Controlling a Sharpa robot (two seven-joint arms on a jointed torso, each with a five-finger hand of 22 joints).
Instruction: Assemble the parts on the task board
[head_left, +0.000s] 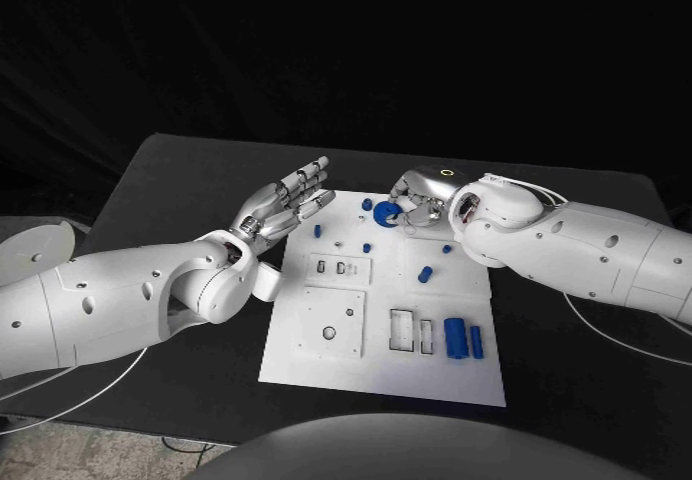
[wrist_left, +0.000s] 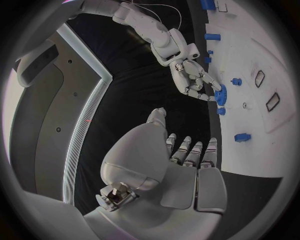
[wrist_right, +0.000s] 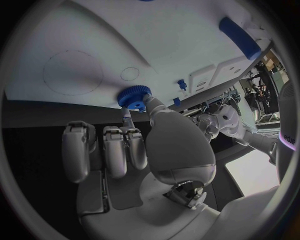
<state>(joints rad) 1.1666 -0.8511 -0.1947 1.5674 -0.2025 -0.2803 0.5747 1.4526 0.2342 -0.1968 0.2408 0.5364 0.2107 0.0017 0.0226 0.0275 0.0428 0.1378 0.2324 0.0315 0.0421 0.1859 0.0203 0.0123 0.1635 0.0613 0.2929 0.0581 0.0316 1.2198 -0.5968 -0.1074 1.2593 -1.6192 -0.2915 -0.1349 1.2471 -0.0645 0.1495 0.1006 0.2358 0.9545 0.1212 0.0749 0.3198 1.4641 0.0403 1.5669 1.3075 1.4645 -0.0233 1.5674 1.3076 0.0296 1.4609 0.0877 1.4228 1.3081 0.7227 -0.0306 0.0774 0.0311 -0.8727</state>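
Fig.: head view, near to far. Nearest edge of task board (head_left: 382, 385): bare white. Next, two blue bars (head_left: 463, 338) lie side by side w/ rectangular slots (head_left: 408, 331) just beside them, and a square plate w/ a hole (head_left: 332, 322) to the robot's left. Mid-board: a short blue peg (head_left: 426, 274) and smaller blue bits, loose. Far edge: right hand (head_left: 421, 203) pinches a blue toothed wheel (head_left: 382, 213) betw. thumb and fingertips; right wrist view shows the wheel at the board's far rim, near two faint circle outlines (wrist_right: 73, 72). Left hand (head_left: 286, 206) hovers at the board's left far corner, fingers spread, holding nothing.

Step in hand, prob.: seating the wheel. To do well: keep it level, line up its bore w/ its seat before pressing straight down; a tilted wheel may jam. Exact seat cannot be told.
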